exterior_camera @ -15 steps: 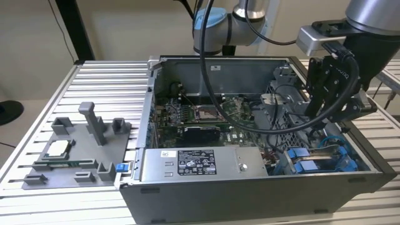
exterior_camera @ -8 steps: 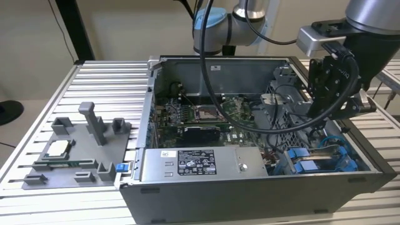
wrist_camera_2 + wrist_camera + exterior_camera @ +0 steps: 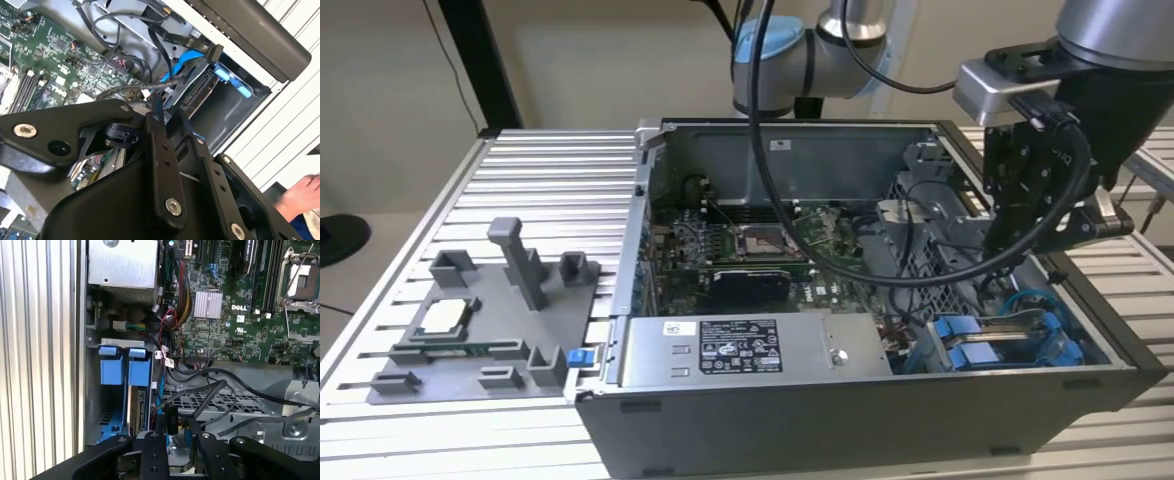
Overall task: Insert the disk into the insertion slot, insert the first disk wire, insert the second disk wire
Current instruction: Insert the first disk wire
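One gripper [image 3: 175, 435] nearly closed, we see it beside the disk [image 3: 136, 410]

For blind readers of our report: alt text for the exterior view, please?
A robot gripper hangs over an open computer case, near its blue-railed drive bay at the exterior view's right. The case sits on a ribbed table beside a grey parts tray.

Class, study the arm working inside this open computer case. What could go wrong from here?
The gripper sits close to loose black cables lying across the perforated cage; it might snag one. The arm's own cable loops into the case and could catch on the motherboard. A hand is close by and could be struck.
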Controlling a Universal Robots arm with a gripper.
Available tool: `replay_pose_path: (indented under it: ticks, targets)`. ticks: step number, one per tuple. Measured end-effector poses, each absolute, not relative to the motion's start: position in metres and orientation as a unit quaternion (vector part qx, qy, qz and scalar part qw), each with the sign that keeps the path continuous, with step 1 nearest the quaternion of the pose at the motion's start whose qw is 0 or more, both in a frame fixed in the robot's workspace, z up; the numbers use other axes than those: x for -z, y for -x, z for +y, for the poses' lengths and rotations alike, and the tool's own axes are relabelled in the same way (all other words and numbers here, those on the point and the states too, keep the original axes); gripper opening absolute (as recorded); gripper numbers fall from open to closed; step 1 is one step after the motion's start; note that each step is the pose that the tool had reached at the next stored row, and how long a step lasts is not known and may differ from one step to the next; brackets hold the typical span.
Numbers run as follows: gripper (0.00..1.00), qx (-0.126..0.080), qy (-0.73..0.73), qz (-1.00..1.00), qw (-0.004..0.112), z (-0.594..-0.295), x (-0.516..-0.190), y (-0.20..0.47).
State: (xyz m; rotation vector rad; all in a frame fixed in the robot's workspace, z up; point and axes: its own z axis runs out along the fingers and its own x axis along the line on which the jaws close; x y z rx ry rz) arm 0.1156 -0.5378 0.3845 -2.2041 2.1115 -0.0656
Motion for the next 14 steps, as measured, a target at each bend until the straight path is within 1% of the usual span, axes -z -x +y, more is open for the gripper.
replay_pose_path:
  ticks: [7, 11, 12, 14]
  targets:
    - [1.00, 0.025, 0.721, 0.691, 0.048, -0.5381, -0.3863, -0.1082]
    - [1.00, 0.029, 0.721, 0.690, 0.053, -0.5381, -0.3848, -0.1043]
    - [0.00, 0.030, 0.721, 0.690, 0.055, -0.5381, -0.3842, -0.1043]
    - [0.00, 0.033, 0.721, 0.690, 0.060, -0.5381, -0.3834, -0.1043]
